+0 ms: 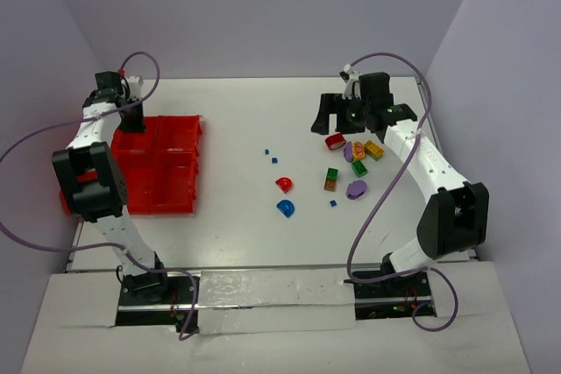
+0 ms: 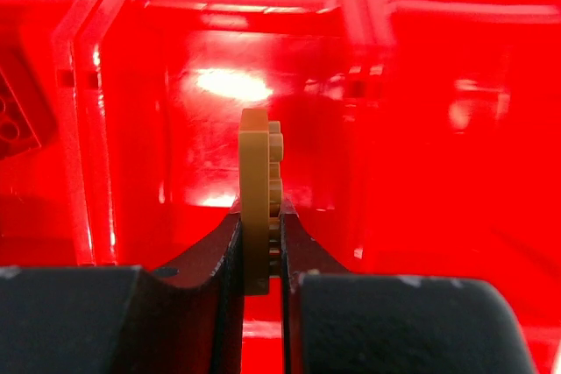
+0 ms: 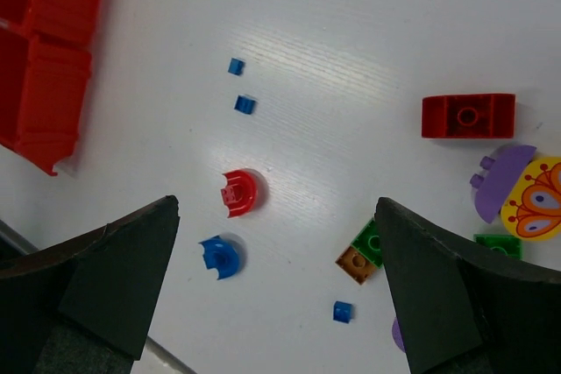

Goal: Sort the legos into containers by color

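Note:
My left gripper (image 2: 260,216) is shut on a thin orange lego (image 2: 256,190), held upright over a compartment of the red containers (image 2: 421,129); from above it hangs over the containers' (image 1: 171,164) far edge. My right gripper (image 3: 276,208) is open and empty above the loose legos: a red arch (image 3: 239,192), a blue arch (image 3: 220,257), an orange block (image 3: 355,264) joined to a green one (image 3: 372,243), a red brick (image 3: 467,116), and tiny blue bits (image 3: 244,104). In the top view the right gripper (image 1: 337,116) hovers just behind the red brick (image 1: 334,140).
Purple (image 1: 355,188), green (image 1: 359,167) and yellow-orange (image 1: 374,149) pieces cluster beside the right arm. A yellow butterfly piece (image 3: 533,199) lies next to a purple one (image 3: 500,183). A studded block (image 2: 17,120) lies in the compartment left of the held lego.

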Robot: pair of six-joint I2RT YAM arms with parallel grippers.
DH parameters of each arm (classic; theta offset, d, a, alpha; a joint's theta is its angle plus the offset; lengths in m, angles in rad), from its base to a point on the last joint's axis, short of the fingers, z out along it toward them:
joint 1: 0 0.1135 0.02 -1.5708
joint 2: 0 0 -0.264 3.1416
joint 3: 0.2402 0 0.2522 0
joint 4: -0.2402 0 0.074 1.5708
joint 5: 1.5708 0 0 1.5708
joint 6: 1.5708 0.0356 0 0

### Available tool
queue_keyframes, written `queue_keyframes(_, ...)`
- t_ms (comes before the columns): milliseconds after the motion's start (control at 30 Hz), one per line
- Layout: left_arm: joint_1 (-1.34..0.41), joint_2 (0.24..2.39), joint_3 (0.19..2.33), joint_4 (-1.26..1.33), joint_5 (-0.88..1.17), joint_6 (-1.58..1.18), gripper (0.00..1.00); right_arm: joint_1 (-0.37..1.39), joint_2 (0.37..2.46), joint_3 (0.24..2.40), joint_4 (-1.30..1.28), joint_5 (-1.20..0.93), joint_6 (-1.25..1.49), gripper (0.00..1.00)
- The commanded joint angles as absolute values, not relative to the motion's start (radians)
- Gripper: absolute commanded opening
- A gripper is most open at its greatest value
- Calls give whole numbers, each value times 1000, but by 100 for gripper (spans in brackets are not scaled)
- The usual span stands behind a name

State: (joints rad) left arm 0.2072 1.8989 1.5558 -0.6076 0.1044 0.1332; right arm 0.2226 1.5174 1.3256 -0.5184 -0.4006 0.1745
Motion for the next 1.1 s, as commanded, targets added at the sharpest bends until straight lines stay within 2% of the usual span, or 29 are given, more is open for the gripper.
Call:
queue_keyframes(0, 222, 1914, 1606, -574, 45, 114, 9, 226, 1459, 1310, -524, -352, 132, 100)
queue_keyframes(100, 221, 1925, 1597, -579, 30, 122, 18, 225, 1462, 1308, -529, -332, 122, 100)
queue_keyframes(167, 221, 1918, 1582, -575, 31, 129, 30, 225, 1465, 1307, -539, -315, 108, 100)
queue_keyframes(200, 221, 1915, 1577, -574, 31, 129, 30, 225, 1466, 1307, -543, -314, 103, 100)
queue_keyframes(233, 221, 1909, 1573, -571, 29, 133, 38, 225, 1468, 1303, -548, -301, 95, 100)
queue_keyframes(267, 221, 1908, 1574, -576, 29, 133, 42, 225, 1467, 1299, -552, -290, 91, 100)
queue_keyframes(400, 222, 1895, 1559, -591, 28, 147, 54, 227, 1471, 1263, -577, -223, 50, 99)
queue_keyframes(500, 222, 1872, 1539, -591, 32, 161, 58, 227, 1477, 1237, -602, -218, -21, 97)
queue_keyframes(600, 221, 1846, 1531, -600, 72, 177, 58, 229, 1490, 1224, -631, -249, -170, 90)
queue_keyframes(767, 220, 1757, 1533, -630, 284, 230, 61, 245, 1564, 1277, -733, -274, -414, 76)
queue_keyframes(933, 208, 1693, 1555, -684, 477, 271, 64, 283, 1671, 1340, -793, -268, -553, 73)
queue_keyframes(1067, 173, 1636, 1555, -704, 551, 275, 66, 325, 1767, 1387, -832, -252, -611, 71)
